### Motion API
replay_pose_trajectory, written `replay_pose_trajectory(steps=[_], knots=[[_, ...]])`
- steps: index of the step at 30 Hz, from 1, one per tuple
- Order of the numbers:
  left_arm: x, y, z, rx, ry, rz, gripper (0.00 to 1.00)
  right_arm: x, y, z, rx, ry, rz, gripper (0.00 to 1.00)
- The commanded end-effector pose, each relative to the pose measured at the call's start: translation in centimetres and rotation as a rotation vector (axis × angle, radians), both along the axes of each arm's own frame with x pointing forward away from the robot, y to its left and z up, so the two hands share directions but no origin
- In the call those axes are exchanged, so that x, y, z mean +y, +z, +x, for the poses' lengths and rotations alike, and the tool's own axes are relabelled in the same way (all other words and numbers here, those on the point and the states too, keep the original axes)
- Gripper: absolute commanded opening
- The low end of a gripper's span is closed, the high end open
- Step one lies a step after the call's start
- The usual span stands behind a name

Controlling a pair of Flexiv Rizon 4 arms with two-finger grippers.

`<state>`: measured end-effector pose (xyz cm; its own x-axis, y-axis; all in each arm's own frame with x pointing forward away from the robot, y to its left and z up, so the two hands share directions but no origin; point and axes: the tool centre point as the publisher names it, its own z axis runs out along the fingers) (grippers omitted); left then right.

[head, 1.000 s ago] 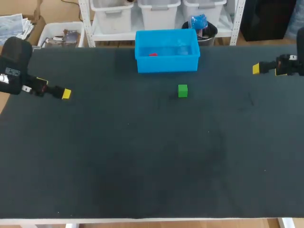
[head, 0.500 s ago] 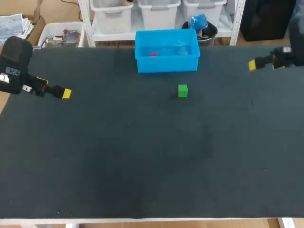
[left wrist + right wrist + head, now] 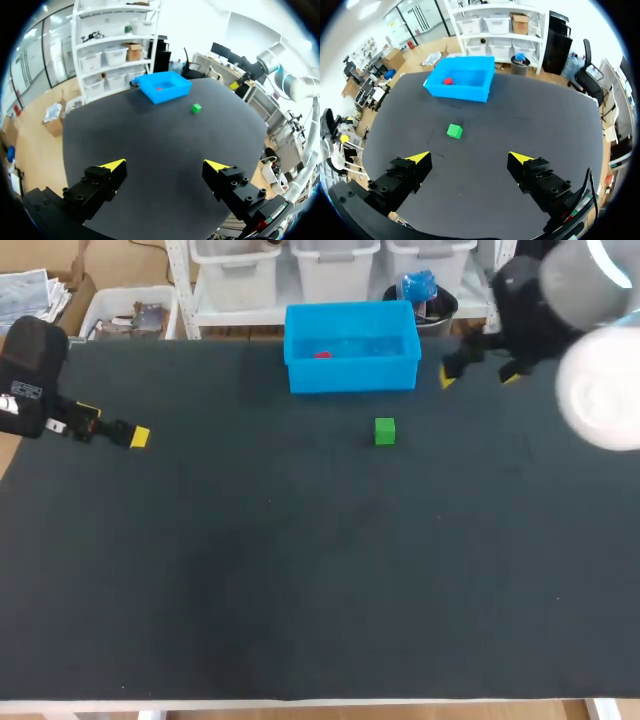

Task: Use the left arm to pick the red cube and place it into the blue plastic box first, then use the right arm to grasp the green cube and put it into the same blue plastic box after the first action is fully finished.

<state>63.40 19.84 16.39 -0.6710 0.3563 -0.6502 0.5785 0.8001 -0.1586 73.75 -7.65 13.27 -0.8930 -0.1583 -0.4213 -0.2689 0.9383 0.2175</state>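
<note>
Both left jaws and right jaws spread; green cube well ahead of right jaws.

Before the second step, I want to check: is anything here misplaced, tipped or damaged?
Nothing stands out. The red cube lies inside the blue box; the green cube sits flat on the table, outside it.

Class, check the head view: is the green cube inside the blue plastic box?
No, the green cube sits on the table in front of the blue plastic box, which holds only the red cube.
</note>
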Motion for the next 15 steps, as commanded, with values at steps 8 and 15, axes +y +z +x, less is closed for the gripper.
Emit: replay_pose_trajectory(steps=[8, 15], knots=[[0.08, -0.09, 0.02, -0.003, -0.003, -0.004, 1.0, 2.13, -1.62, 0.63, -0.022, -0.041, -0.056, 1.0], [0.08, -0.09, 0.02, -0.003, -0.003, -0.004, 1.0, 2.13, -1.62, 0.63, -0.022, -0.041, -0.056, 1.0]])
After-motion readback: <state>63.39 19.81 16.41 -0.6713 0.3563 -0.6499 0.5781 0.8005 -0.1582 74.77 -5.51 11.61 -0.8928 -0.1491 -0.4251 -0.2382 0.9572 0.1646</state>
